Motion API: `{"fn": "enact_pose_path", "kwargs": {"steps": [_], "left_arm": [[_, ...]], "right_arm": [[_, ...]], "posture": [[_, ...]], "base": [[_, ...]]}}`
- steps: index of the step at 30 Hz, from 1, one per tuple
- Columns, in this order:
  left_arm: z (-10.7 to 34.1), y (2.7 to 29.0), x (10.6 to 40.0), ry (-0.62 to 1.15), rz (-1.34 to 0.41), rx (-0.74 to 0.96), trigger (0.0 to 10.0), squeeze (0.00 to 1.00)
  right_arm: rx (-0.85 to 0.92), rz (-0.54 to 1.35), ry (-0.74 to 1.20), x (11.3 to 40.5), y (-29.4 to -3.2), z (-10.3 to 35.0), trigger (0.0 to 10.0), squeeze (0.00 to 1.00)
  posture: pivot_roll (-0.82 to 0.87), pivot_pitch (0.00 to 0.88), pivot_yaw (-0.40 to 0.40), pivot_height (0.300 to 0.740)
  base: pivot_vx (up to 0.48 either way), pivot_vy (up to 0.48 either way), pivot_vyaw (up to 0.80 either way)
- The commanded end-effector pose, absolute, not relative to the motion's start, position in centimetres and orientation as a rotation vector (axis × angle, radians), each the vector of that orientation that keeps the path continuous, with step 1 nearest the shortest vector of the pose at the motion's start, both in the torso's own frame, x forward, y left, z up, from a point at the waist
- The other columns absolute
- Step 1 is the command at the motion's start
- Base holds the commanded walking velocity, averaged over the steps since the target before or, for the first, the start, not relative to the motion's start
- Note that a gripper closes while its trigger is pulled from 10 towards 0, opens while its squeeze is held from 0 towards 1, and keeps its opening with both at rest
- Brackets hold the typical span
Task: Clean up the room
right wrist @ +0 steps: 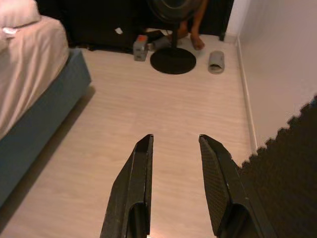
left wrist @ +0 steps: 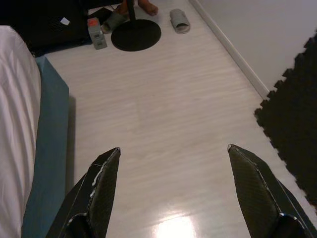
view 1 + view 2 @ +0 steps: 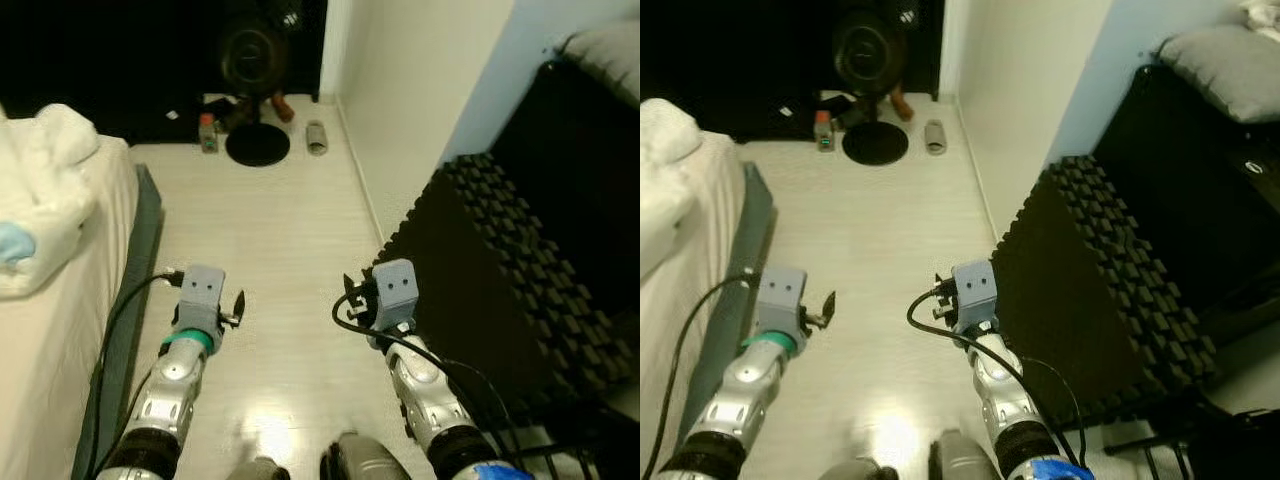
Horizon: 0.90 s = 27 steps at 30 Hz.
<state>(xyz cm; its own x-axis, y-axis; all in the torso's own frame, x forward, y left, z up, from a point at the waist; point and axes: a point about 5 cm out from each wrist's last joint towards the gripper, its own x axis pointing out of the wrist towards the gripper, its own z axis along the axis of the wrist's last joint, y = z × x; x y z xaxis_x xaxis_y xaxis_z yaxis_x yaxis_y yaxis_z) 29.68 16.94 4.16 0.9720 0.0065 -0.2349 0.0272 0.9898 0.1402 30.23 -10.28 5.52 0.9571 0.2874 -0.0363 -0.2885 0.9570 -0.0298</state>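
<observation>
Left eye view looks down a pale wood floor (image 3: 270, 230) with both arms held low and forward, near the camera. The left gripper (image 2: 173, 191) hangs over bare floor beside the bed (image 3: 60, 300), its two black fingers (image 2: 101, 186) spread wide with nothing between them. The right gripper (image 1: 176, 186) hovers over the floor just left of the black foam mat (image 3: 500, 290) leaning on the right; its fingers (image 1: 136, 188) stand parallel with a narrow gap, also empty.

The clutter lies at the far end of the room, well apart from both grippers — straight ahead of them against the dark far wall. A standing fan (image 3: 250, 60) rises from a round black base (image 3: 258, 145). Just left of that base stands a small grey bottle with an orange-red cap (image 2: 96, 34), upright. Just right of the base lies a grey slipper (image 3: 316, 137), near the white wall's skirting. A second grey slipper (image 2: 115, 21) sits behind the base, and a person's bare foot (image 1: 197, 40) rests on the floor beside the fan pole. A small white scrap (image 1: 118, 30) lies on the dark area farther left.

On the bed at the left, rumpled white bedding (image 3: 45, 190) is piled up — a pale blue item (image 3: 12, 243) rests on it. At far right a grey cushion (image 3: 1225, 60) sits on top of dark furniture (image 3: 1200, 180).
</observation>
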Motion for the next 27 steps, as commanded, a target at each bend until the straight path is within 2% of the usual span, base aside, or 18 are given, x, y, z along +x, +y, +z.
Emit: {"fn": "enact_pose_path", "kwargs": {"steps": [1, 19, 27], "left_arm": [[3.7, 16.8, 29.4, 0.253, -0.019, 0.148, 10.0, 0.00], [3.5, 16.6, 29.0, 0.248, -0.042, 0.184, 10.0, 0.00], [3.8, 16.4, 29.2, 0.244, -0.052, 0.190, 10.0, 0.00]], "right_arm": [[-0.036, 0.282, 0.045, 29.9, -10.5, 5.1, 10.0, 0.00], [-0.059, 0.246, 0.041, 30.2, -11.7, 5.2, 10.0, 0.00], [-0.060, 0.248, 0.042, 30.2, -11.6, 5.2, 10.0, 0.00]], "posture": [[-0.05, 0.046, 0.014, 0.720], [-0.06, 0.044, 0.013, 0.720], [-0.06, 0.041, 0.014, 0.720]], "base": [[0.401, 0.262, 0.00], [0.371, 0.265, 0.00], [0.000, 0.000, 0.00]]}}
